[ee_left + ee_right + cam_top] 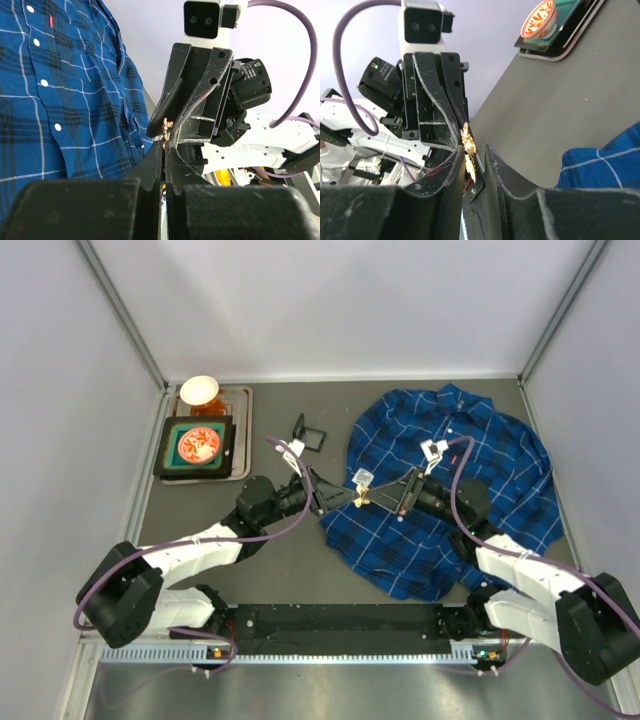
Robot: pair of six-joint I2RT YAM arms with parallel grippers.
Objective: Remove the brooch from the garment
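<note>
Tiny gold-and-reddish metal brooch (362, 498) hangs in mid-air at ctr of the top view. It is off the big dark-blue plaid button-up garment (480, 470), which lies rumpled right of ctr.

The left gripper (164, 162) has its jaws fully closed, pinching the brooch at the very tips, w/ the ornament poking out just past them. The right gripper (472, 165) meets it nose-to-nose from the opposite side. Its jaws are only narrowly apart and straddle the brooch, w/ a sliver of gap on one side. Can't tell if a pad presses on it.

Prob. a hand-over: one arm holds the piece up clear of the cloth so the other can get a better hold, as the thing is far smaller than either gripper.

Surface is a matte dark-grey table (290, 560). In the upper left sits a black tray (241, 430) w/ a white bowl (199, 390) and a red-patterned dish (199, 446). A small black square frame (310, 433) lies just above ctr. Plain white walls (330, 300) w/ grey metal posts box the cell in.
</note>
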